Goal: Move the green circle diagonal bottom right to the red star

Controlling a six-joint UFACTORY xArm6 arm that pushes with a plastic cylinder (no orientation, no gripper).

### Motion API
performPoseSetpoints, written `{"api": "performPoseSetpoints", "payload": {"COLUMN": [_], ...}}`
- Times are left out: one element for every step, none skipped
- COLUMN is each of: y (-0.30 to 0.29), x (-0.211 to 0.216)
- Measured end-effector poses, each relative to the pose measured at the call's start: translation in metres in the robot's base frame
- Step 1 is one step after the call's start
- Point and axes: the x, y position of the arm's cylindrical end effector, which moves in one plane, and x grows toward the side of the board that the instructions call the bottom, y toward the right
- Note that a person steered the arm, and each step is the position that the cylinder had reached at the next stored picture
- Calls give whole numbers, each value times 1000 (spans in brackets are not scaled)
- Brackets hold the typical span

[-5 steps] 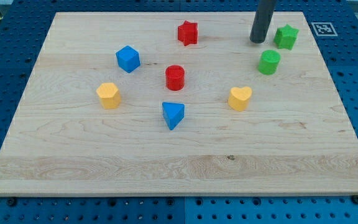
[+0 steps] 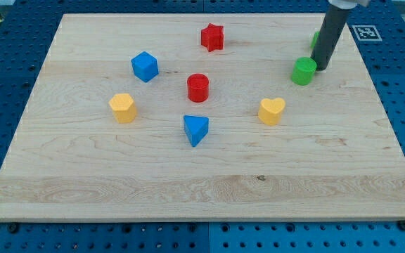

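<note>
The green circle [image 2: 303,71] is a short green cylinder at the view's right on the wooden board [image 2: 202,183]. The red star [image 2: 212,37] stands near the view's top centre, well to the left of and above the green circle. My tip [image 2: 322,68] is down on the board right beside the green circle's right edge, touching or nearly touching it. The rod rises over a green star [image 2: 316,39] and hides most of it.
A red cylinder [image 2: 198,87] stands mid-board. A blue cube [image 2: 145,66] is at the upper left, a yellow block [image 2: 122,107] at the left, a blue triangle [image 2: 195,129] below centre, and a yellow heart [image 2: 272,110] below the green circle.
My tip has moved to the right and down, from left of the green star to the green circle's right side. The rod now covers the green star. The blocks have not moved.
</note>
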Motion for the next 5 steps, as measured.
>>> {"api": "performPoseSetpoints", "payload": {"y": [-20,-30,2,57,93], "x": [18,24,23,18,-11]}}
